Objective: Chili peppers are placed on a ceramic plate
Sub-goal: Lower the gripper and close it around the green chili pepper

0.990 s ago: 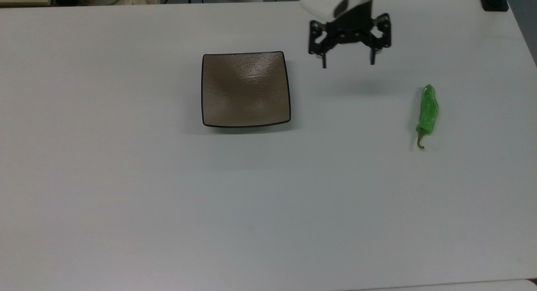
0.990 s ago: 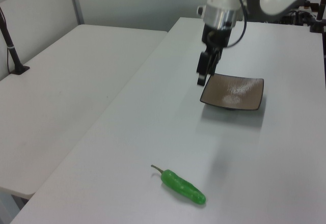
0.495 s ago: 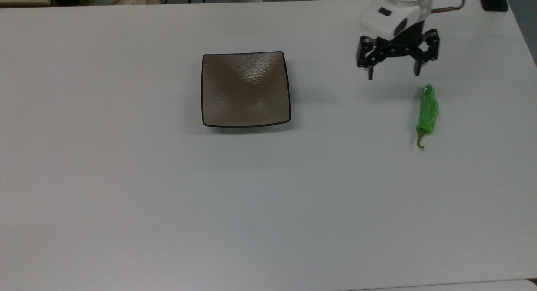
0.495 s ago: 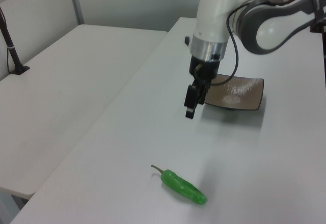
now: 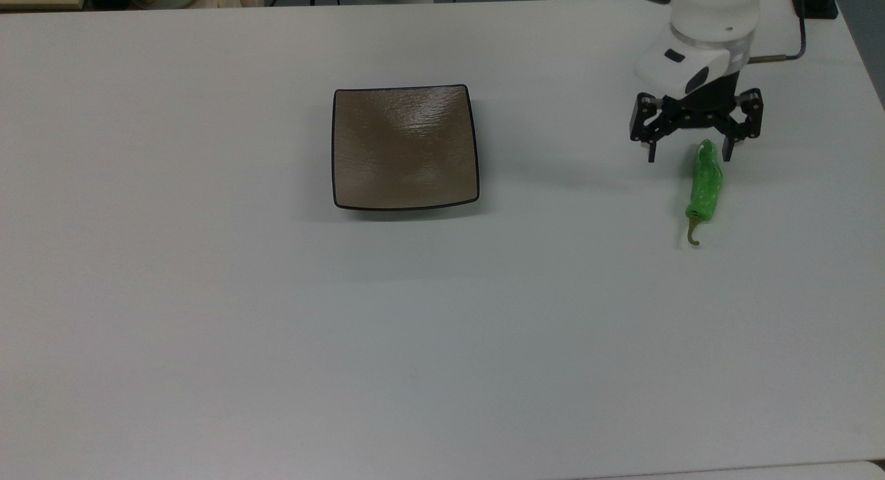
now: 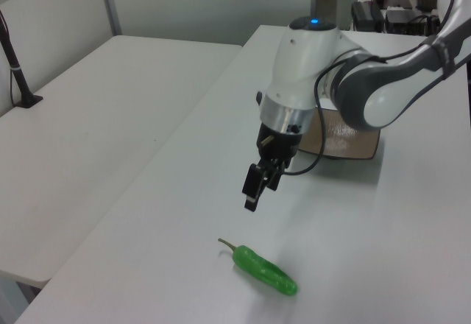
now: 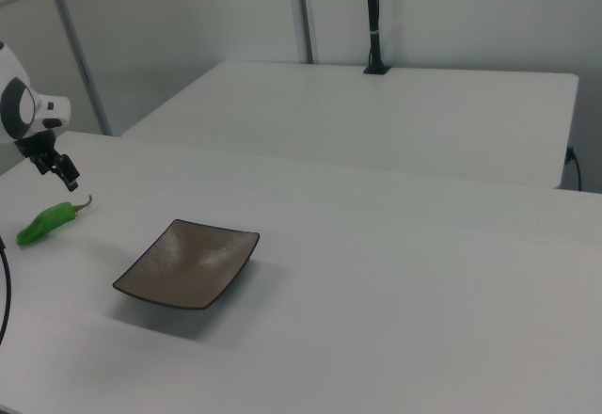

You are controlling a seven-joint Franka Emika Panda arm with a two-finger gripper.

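Jaws spread wide, gripper (image 5: 688, 153) poised above the blunt end of the chili (image 5: 705, 182), likely lining up a pinch. Chili flat on bench (image 5: 207, 328), well apart from bare plate (image 5: 404, 148).

Green pepper (image 5: 706, 184) (brown-grey plate (image 5: 404, 148))

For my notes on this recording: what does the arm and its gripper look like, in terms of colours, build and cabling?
The arm has glossy white rounded shells with grey joint sections and a small blue light on top of one joint. A silver ring sits at the wrist, and a thin black cable loops beside it. The gripper is black, an open linkage frame ending in two slim straight fingers.
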